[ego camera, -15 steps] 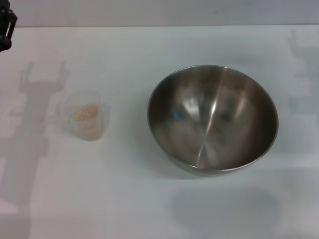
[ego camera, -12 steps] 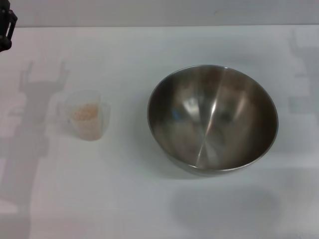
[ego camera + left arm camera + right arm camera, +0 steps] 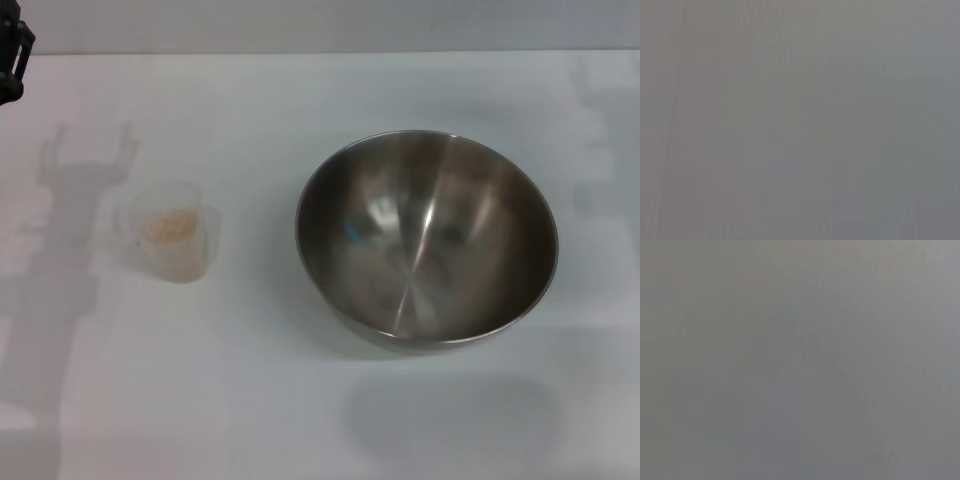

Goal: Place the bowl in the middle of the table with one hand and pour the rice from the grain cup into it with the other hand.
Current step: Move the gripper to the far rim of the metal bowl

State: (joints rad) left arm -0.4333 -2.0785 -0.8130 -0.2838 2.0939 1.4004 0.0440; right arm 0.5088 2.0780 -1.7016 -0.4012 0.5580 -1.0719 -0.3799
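Head view: bowl (image 3: pixel 426 240) sits upright on the white desk (image 3: pixel 300 400), right of centre, inside bare and shiny, no grains in it. Whether it counts as "middle" is a judgement call; it looks somewhat right of the midline.

Grain cup (image 3: pixel 172 231) stands upright on the left side of the desk, well apart from the bowl. Rice (image 3: pixel 170 225) visible as a pale beige patch inside it. None spilled on the desk that I can see.

Left end effector (image 3: pixel 12 50): only a dark edge shows at the far left corner, well apart from the cup and touching nothing. It is wide open. Its shadow falls on the desk just left of the cup.

Right end effector: not in view. A faint shadow at the far right edge of the desk may be that arm's. Both wrist views show plain grey, nothing to read.

Progress, as judged: nothing poured and neither thing held. Bowl may need shifting left toward centre. All of the pour is left: grasp the cup, carry it over the bowl rim, tip it.
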